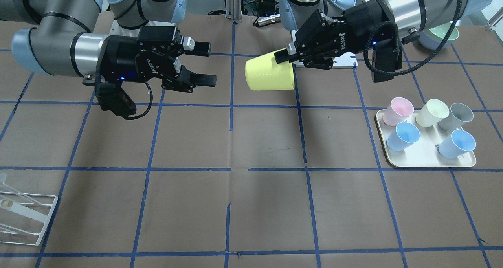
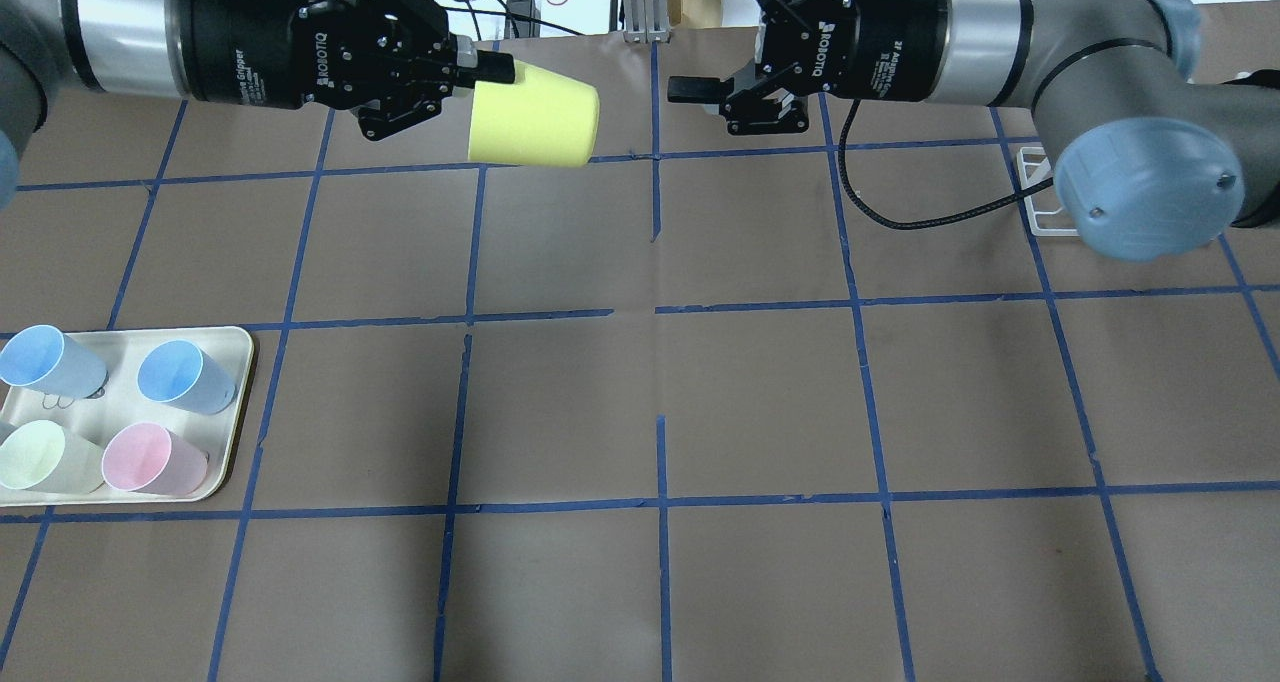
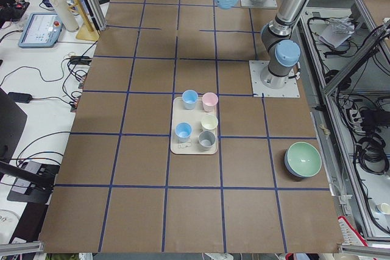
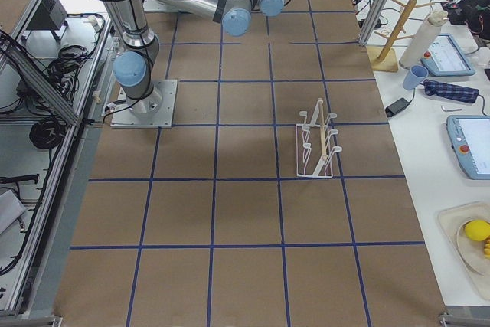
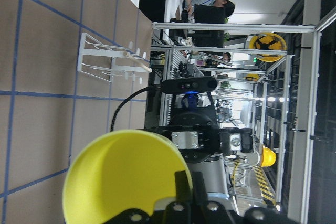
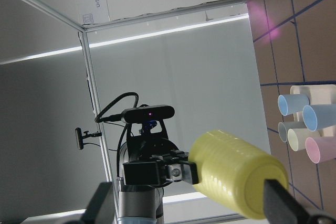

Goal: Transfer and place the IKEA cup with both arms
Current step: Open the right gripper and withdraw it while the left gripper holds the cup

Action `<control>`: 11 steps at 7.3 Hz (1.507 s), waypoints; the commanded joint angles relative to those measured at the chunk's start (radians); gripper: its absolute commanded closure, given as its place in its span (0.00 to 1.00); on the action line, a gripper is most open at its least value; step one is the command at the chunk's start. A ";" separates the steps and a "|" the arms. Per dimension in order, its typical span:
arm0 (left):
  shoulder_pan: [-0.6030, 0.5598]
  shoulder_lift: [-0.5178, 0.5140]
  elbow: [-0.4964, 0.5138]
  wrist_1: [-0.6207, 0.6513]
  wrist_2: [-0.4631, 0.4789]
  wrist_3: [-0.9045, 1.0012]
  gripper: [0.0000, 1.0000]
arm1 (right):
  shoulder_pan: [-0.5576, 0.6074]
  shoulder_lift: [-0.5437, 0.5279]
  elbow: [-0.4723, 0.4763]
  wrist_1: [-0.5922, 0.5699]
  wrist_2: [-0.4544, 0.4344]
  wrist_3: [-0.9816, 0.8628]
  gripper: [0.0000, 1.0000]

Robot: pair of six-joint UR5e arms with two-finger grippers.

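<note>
The bright yellow IKEA cup (image 1: 269,73) hangs on its side above the far middle of the table. My left gripper (image 1: 286,56) is shut on its rim, one finger inside the cup (image 5: 121,182). The cup's base points at my right gripper (image 1: 207,63), which is open and empty a short gap away, level with it. In the overhead view the cup (image 2: 535,122) sits between the left gripper (image 2: 492,70) and the right gripper (image 2: 700,100). In the right wrist view the cup (image 6: 236,174) shows between my own blurred fingers (image 6: 283,203).
A cream tray (image 1: 424,158) on my left side holds a pink, a pale cream, a grey and two blue cups; it also shows in the overhead view (image 2: 235,340). A white wire rack (image 1: 27,217) stands on my right side. A green-lined bowl (image 1: 440,36) sits near the left arm's base.
</note>
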 commanded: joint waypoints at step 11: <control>0.447 -0.226 -0.043 0.371 1.155 0.630 1.00 | 0.161 -0.170 -0.096 -0.002 -1.389 0.432 0.00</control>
